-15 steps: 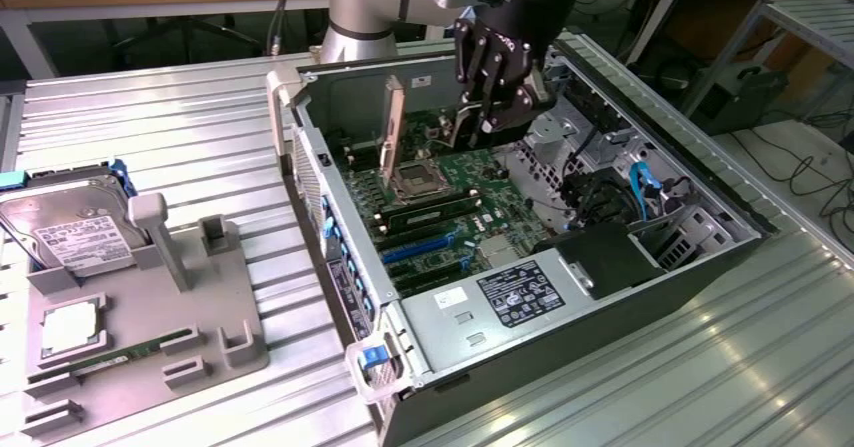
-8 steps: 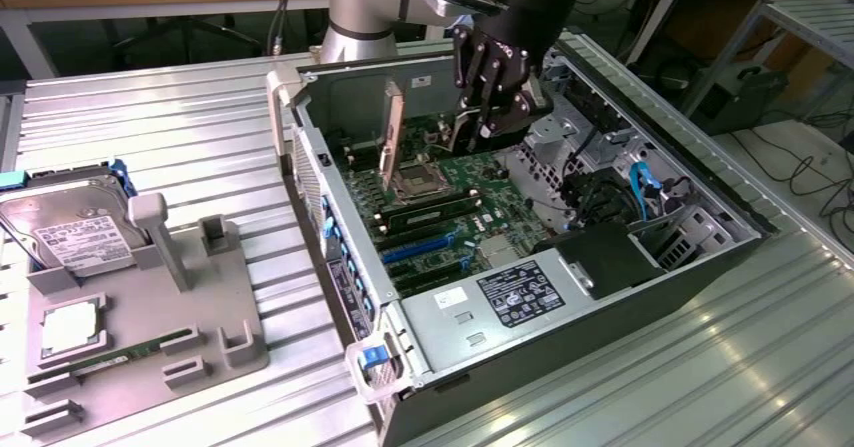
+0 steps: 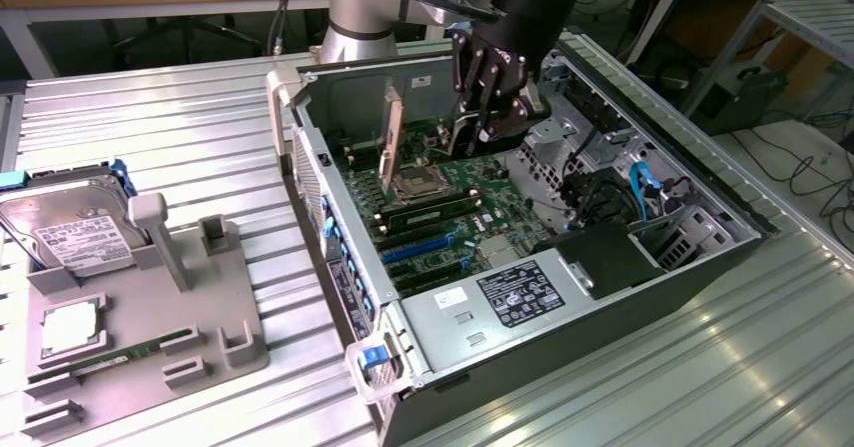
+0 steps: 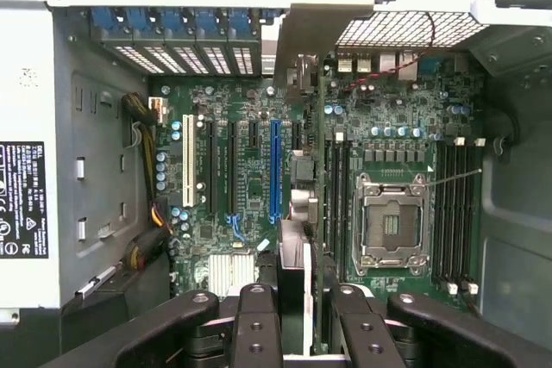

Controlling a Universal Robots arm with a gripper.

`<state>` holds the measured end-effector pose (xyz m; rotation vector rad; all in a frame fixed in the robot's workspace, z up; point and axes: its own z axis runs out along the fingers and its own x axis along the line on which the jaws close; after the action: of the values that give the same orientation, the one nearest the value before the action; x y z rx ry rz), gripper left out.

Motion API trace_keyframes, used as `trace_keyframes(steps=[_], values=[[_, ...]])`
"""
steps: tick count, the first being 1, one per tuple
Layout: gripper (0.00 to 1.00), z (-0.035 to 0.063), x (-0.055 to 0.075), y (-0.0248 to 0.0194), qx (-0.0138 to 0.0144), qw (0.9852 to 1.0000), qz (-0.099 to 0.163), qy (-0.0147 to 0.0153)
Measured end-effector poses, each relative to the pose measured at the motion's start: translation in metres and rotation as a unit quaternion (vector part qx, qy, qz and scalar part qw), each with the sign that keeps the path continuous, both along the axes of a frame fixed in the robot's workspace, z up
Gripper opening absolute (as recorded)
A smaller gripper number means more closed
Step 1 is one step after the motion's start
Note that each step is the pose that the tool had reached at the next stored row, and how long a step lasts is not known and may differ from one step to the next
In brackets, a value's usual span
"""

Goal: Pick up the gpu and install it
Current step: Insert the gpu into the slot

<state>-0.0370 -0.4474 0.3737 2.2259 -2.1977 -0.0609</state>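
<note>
Wrist view: the gpu point(image 4: 293, 290), a flat green card seen edge-on, is clamped between the black gripper point(image 4: 293, 333) fingers above the green motherboard point(image 4: 397, 127). Installation is judged underway inside the open grey computer case point(image 3: 350, 297); careful alignment with an expansion slot is called for.

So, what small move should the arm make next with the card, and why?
Probably nudge the gpu sideways until it is over the long blue slot. The gripper holds it upright on edge, and from the wrist view it seems to hang between that slot and the CPU socket, not seated.
</note>
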Motion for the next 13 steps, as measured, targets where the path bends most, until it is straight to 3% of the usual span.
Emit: trace_keyframes(steps=[13], values=[[0.27,-0.0085,0.0000,0.0000,0.0000,1.0000,0.000,0.0000]])
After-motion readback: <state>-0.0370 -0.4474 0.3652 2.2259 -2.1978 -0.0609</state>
